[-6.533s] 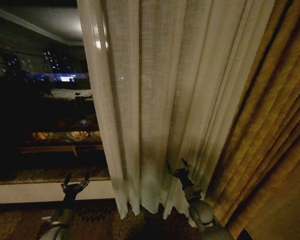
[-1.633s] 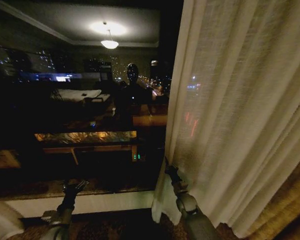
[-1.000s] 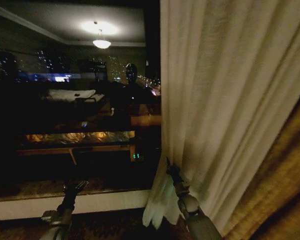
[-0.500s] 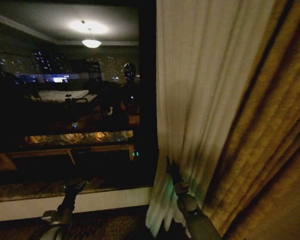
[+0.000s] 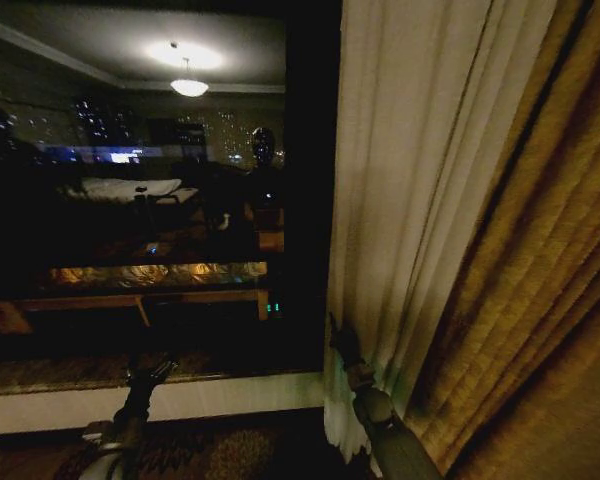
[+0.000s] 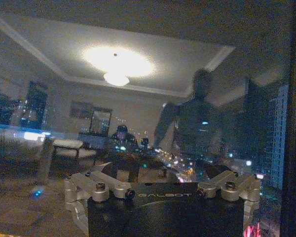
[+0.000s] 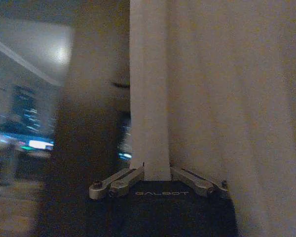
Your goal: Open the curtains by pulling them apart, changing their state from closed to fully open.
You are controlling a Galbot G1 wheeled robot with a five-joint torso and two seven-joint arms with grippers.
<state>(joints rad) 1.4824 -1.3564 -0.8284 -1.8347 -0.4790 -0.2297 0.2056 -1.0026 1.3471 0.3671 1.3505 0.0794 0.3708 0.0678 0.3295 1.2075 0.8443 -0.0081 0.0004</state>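
My right tool point(image 5: 338, 338), pinching a fold of the sheer curtain point(image 5: 400, 180), has dragged it right against the golden drape point(image 5: 540, 300), baring dark window glass point(image 5: 130, 200), so this side looks nearly open; my left tool point(image 5: 150, 370) hangs spread near the sill.

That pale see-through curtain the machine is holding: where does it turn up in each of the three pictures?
Head view: the sheer curtain hangs right of centre, between the dark window and the golden drape; the right gripper is at its lower edge.
Left wrist view: not in it.
Right wrist view: the curtain covers the centre and right, one fold between the gripper's fingers.
Shared landmark: the ceiling light reflected in the glass, which the left wrist view also shows.
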